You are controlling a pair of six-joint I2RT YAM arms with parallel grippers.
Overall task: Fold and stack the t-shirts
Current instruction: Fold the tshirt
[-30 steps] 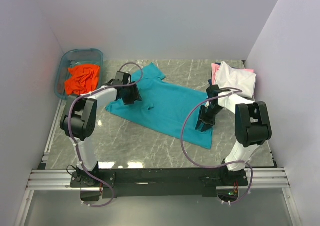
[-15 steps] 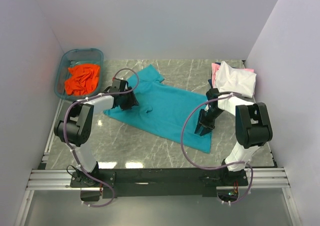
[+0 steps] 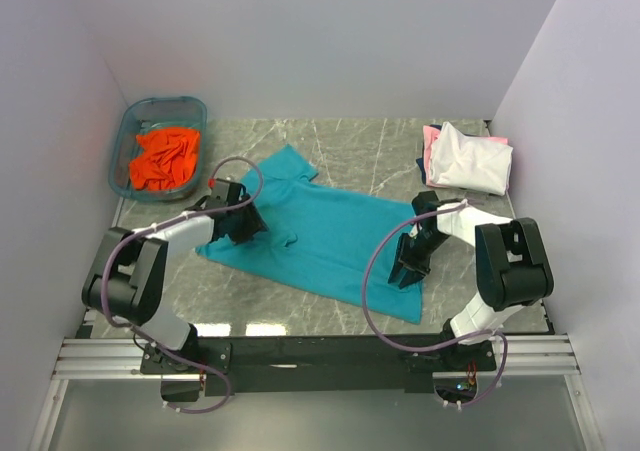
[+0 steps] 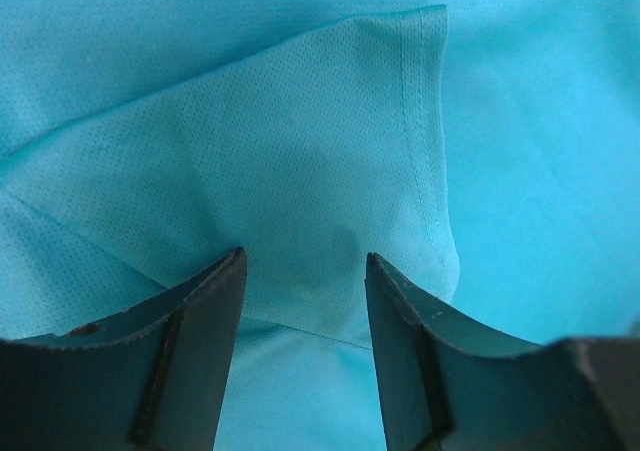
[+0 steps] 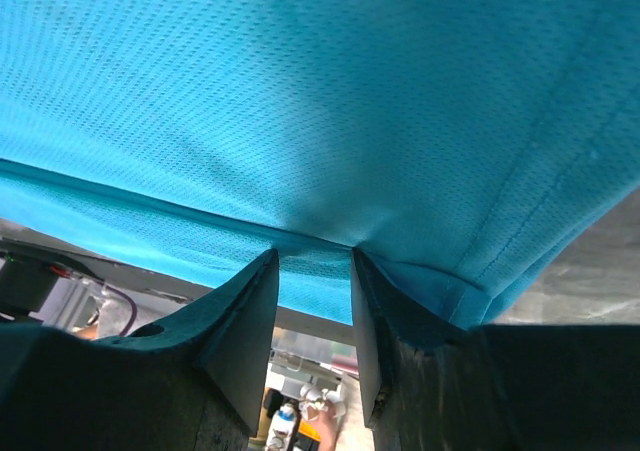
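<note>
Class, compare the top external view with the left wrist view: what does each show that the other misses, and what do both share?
Only the top external view shows the blue tub holding the orange t-shirt, the white t-shirt at the far right, and the right pincer. Only the left wrist view shows the stitched sleeve hem and the mesh weave close up. Both show the teal t-shirt and the left pincer on it.

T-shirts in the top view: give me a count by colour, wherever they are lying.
Teal t-shirt: 1, spread out
Orange t-shirt: 1, crumpled in the tub
White t-shirt: 1, folded, on top
Pink t-shirt: 1, edge showing under the white
Dark blue t-shirt: 1, only a sliver visible
Total: 5
</note>
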